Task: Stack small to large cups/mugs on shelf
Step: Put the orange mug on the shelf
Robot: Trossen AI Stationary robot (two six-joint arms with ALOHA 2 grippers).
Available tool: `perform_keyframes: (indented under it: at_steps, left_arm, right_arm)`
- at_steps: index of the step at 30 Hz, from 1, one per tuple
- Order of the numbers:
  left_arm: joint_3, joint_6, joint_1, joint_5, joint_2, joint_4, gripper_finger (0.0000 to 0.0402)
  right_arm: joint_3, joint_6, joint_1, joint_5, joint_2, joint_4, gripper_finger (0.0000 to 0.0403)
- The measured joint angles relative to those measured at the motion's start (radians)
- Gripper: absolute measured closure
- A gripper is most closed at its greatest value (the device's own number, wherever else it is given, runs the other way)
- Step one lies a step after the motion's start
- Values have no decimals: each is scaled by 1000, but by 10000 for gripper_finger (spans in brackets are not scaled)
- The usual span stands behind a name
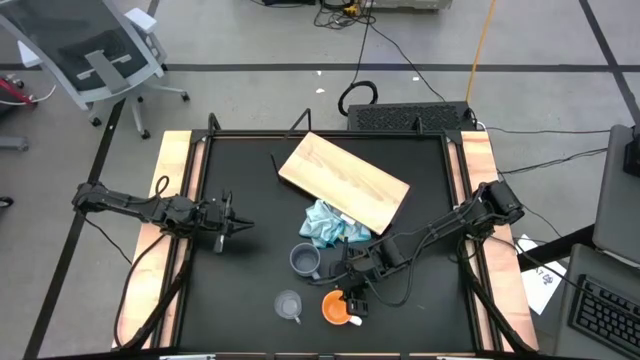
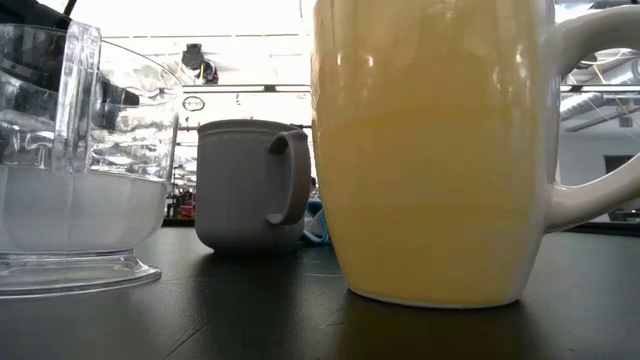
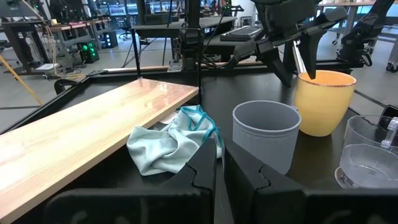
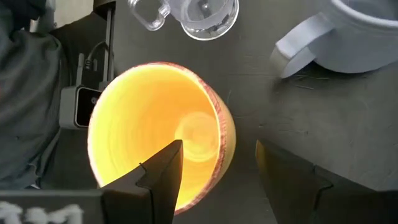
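Risk first: the right gripper (image 4: 217,163) is poised straddling the rim of the orange mug (image 1: 335,307), one finger inside the bowl, the other outside the wall. If the close lands off-centre, the mug could be tipped or slid, since a rim pinch on glazed ceramic is likely slippery. The white handle is on the mug's far side from the clear cup (image 1: 288,304), so any shove toward lower left of the high view could knock that cup, which stands just beside. The grey-blue mug (image 1: 304,261) is near, just above both in that view; a swing on lift-off could clip it.

Second risk: the light blue cloth (image 1: 330,226) lies against the lower edge of the shelf (image 1: 345,181), mid-frame. A mug carried low toward the board could be snagged on it.

Claw state: the right gripper's fingers are seen spread fairly wide in the right wrist view, with the mug wall between them. No firm clamp is seen; whether the inner finger already touches the wall cannot be told from this angle.

The left gripper (image 1: 228,224) is parked at centre left of the high view, fingers closed together on nothing, well apart from all three vessels.

All cups are on the table, lower centre; none is on the shelf yet.
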Motion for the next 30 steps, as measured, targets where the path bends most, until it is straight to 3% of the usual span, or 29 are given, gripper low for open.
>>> perform_keyframes:
  at_steps: [18, 30]
  left_arm:
    - [0, -3, 0, 2, 0, 0, 371]
    - [0, -4, 0, 2, 0, 0, 371]
  right_arm:
    - [0, -56, -2, 8, 19, 13, 209]
    - [0, -89, -2, 31, 19, 14, 260]
